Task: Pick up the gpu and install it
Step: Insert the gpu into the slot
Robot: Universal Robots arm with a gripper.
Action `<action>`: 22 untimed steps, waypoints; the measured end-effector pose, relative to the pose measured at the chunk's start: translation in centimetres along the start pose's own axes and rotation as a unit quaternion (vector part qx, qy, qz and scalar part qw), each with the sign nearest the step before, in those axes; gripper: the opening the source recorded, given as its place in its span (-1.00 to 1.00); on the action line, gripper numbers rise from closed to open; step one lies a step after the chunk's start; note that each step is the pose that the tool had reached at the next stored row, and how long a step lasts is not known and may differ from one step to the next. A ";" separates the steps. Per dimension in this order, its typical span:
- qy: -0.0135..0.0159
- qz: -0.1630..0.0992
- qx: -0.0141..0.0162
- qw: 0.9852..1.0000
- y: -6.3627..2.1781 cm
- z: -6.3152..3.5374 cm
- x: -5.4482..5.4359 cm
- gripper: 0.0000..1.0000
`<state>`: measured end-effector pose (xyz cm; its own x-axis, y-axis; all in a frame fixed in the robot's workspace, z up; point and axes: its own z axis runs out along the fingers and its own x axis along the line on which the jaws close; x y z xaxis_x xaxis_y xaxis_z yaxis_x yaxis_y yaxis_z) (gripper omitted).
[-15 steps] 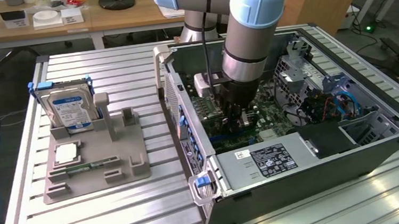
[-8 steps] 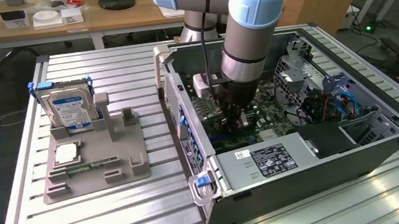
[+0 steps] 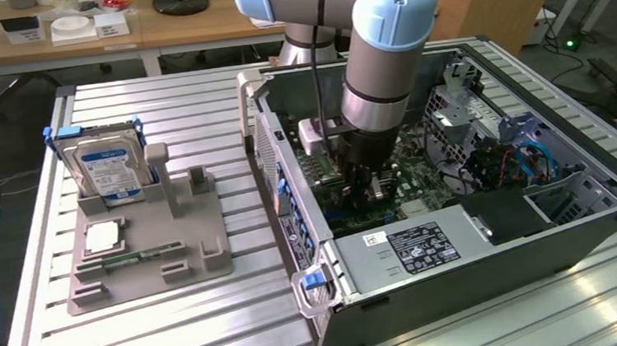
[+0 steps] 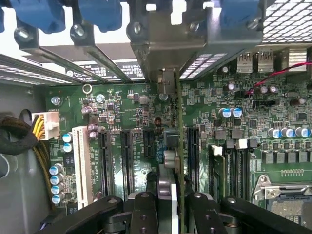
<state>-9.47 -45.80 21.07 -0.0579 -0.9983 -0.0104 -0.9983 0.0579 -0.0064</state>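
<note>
The arm stands straight down into the open computer case (image 3: 577, 226), its hand (image 4: 167, 195) clamped narrow on the one gpu (image 4: 179, 146) – held edge-on just above the motherboard (image 4: 122, 122). At nine o'clock on the counter (image 3: 134, 335), one gray holder (image 3: 144, 252) keeps one hard drive (image 3: 106, 168).

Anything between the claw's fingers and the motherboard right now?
Yes: the gpu, held edge-on in the claw, stands between them over the motherboard slots, seen in the wrist view.

We see even, bright indoor light on the slatted table (image 3: 189, 331), with pale glare streaks near its front edge. Inside the computer case (image 3: 482, 279) shadows deepen. The wrist view's window slots blow out white; the nearest gripper (image 4: 165, 204) parts blur.
</note>
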 end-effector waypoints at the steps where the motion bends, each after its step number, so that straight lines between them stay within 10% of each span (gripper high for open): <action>1: 0.000 0.000 0.000 1.000 0.00 0.01 0.0 -0.44; 7: -0.002 0.000 0.002 1.000 0.07 0.16 0.0 -0.44; 22: -0.003 0.000 0.028 1.000 0.48 -3.41 0.0 -0.33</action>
<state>-9.96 -45.76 24.47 -0.0573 -0.9982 -0.0173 -0.9963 0.0583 -0.0630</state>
